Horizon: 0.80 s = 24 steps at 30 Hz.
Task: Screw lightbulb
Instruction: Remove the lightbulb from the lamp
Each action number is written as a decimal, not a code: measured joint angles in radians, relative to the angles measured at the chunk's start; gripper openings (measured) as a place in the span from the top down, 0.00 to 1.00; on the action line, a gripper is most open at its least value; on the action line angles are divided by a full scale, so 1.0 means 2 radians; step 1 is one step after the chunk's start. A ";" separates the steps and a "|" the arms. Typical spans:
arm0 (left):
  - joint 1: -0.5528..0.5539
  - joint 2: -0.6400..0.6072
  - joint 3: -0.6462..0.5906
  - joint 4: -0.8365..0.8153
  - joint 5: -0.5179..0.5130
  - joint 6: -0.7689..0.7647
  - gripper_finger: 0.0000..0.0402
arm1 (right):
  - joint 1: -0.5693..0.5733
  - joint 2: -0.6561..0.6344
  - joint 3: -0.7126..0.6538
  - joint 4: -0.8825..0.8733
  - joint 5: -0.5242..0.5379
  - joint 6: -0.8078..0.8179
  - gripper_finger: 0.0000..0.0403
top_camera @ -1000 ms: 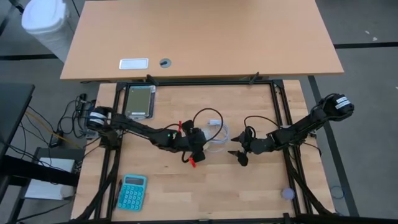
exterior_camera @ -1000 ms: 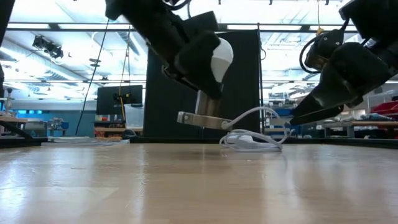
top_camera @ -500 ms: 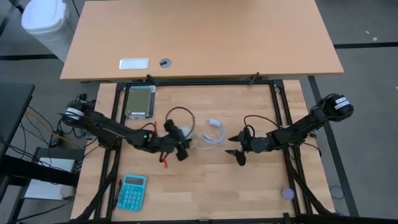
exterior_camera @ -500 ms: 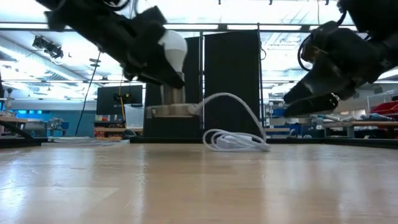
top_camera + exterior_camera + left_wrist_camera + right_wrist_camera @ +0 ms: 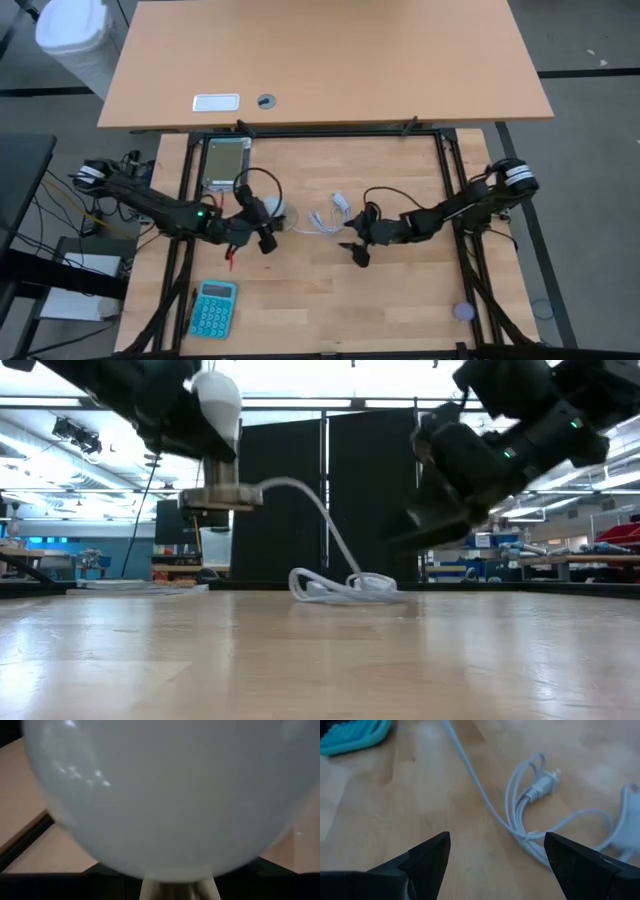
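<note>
Both arms are dark, slim and multi-jointed, with black cable loops, white wrist bands and red tags beside the left gripper.

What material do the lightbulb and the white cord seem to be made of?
The lightbulb looks like frosted glass or plastic: milky, smooth, with small glints. The white cord seems to be flexible plastic-sheathed cable, since it lies in loose loops.

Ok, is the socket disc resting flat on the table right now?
No: in the low view the socket disc hangs in the air under the lightbulb held by the left tool, well above the table.
</note>
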 joint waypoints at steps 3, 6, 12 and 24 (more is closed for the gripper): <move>-0.006 -0.005 0.000 -0.014 0.000 -0.018 0.51 | -0.005 -0.002 0.013 -0.002 0.000 -0.021 0.20; -0.012 0.008 0.000 -0.007 0.005 -0.044 0.51 | -0.006 -0.017 0.014 -0.008 0.000 -0.025 0.20; -0.029 0.061 0.001 0.040 0.025 -0.078 0.51 | -0.001 -0.049 0.009 -0.060 -0.007 -0.020 0.20; -0.034 0.233 0.001 0.243 0.032 -0.080 0.51 | 0.014 -0.069 0.008 -0.108 -0.006 -0.017 0.20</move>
